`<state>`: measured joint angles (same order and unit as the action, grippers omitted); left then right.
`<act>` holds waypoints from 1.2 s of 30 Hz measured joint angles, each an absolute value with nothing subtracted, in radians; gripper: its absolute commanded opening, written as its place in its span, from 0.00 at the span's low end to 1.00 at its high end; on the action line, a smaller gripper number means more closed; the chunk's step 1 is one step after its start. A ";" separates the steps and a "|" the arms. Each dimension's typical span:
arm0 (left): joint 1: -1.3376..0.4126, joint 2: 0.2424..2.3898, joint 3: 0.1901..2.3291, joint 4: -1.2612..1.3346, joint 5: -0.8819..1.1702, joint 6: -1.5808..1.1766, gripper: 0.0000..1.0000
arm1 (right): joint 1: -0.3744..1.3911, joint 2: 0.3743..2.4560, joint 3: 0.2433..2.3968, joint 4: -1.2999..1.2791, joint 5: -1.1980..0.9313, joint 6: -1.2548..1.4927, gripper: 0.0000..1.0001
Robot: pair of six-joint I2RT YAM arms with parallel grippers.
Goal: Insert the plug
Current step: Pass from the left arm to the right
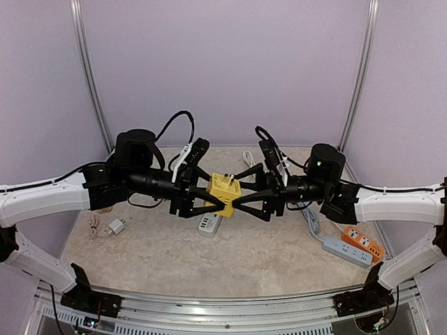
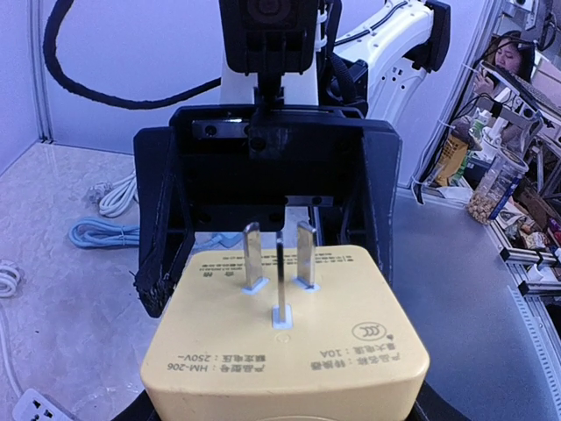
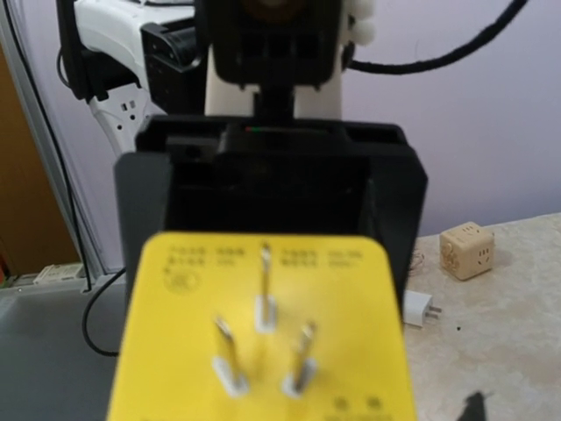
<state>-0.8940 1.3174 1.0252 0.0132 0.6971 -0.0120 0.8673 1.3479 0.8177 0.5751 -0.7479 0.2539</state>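
Standing at an early stage: plug lifted, not yet seated in any socket.

- Charger [image 1: 116, 226]: small, white, on the bench [image 1: 265, 258] at far left, well apart from the work.
- Left fingers [image 3: 140, 219]: clenched on the plug from its left side, carrying it in the air.
- Plug [image 1: 224, 193]: yellow block, held clear above the bench between the two arms. Three bare prongs [image 2: 252, 254] stand out of one face with nothing mated to them.
- White strip [image 1: 209, 224]: lies on the bench just below and near the plug; likely one candidate socket, though which one is meant cannot be told.
- Right fingers [image 2: 162, 228]: set around the plug's other end. Whether they press it or only flank it, I cannot tell.
- Grey strip [image 1: 347, 252] and orange strip [image 1: 362, 243]: side by side on the bench at right, untouched.

Done, by judgement: pickup and the meeting of both arms on the plug. Left: settling who holds it, turning the prongs toward a socket, lowering, pressing home.
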 measured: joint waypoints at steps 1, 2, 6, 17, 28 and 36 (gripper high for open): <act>-0.894 1.323 1.029 0.009 0.691 -0.020 0.06 | 0.867 1.352 0.820 0.576 -0.748 0.255 0.84; -0.894 1.326 1.033 0.006 0.688 -0.023 0.05 | 0.867 1.354 0.822 0.576 -0.748 0.255 0.86; -0.894 1.331 1.047 -0.001 0.661 -0.064 0.03 | 0.868 1.341 0.822 0.536 -0.710 0.179 0.99; -0.777 1.398 1.174 -0.059 0.733 -0.424 0.00 | 0.889 1.055 0.652 0.456 -0.352 -0.331 1.00; -0.666 1.625 1.240 -0.067 0.806 -1.079 0.00 | 1.028 1.160 0.524 0.660 0.049 -0.902 1.00; -0.698 1.644 1.248 -0.066 0.774 -1.312 0.00 | 1.051 1.299 0.525 0.833 0.162 -1.062 1.00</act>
